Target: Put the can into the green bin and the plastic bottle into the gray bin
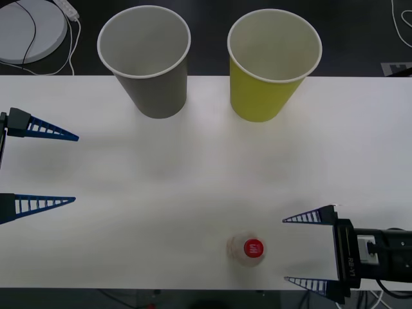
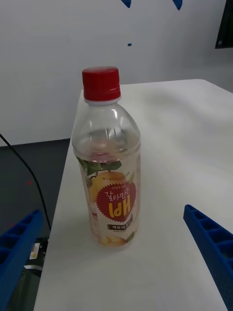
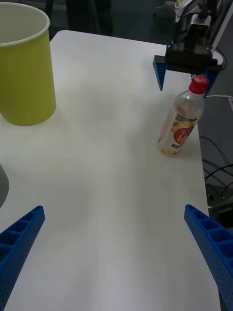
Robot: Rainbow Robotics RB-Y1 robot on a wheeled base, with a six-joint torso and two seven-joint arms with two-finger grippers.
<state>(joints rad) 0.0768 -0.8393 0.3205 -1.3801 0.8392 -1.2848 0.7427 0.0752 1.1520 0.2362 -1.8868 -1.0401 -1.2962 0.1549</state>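
Front view first: the right gripper (image 1: pixel 304 248) sits at the near right of the table (image 1: pixel 193 174) with its two blue fingers spread wide and nothing between them; the bottle (image 1: pixel 246 250) stands just to the left of those fingers, upright, close to the near edge of the table, and nothing touches it yet. From the right wrist view the bottle (image 2: pixel 109 160) stands between the two blue fingers (image 2: pixel 211 243), with room on both sides; it has a red cap and looks nearly empty.

The left gripper (image 1: pixel 74 168) waits at the left side of the table, wide open too, holding nothing; it is well apart from the bottle.

Far across the table stand the two big cups; the gray bin (image 1: pixel 147 61) is on the left and the green bin (image 1: pixel 270 64) is on the right. Both look empty inside. I cannot find a can on the table.

What could go wrong: the bottle is light and tall, so one finger bumping it could tip it over; it stands so near the edge that it might roll off. It could also end up in the green bin, which is nearer to this arm; it belongs in the gray one.
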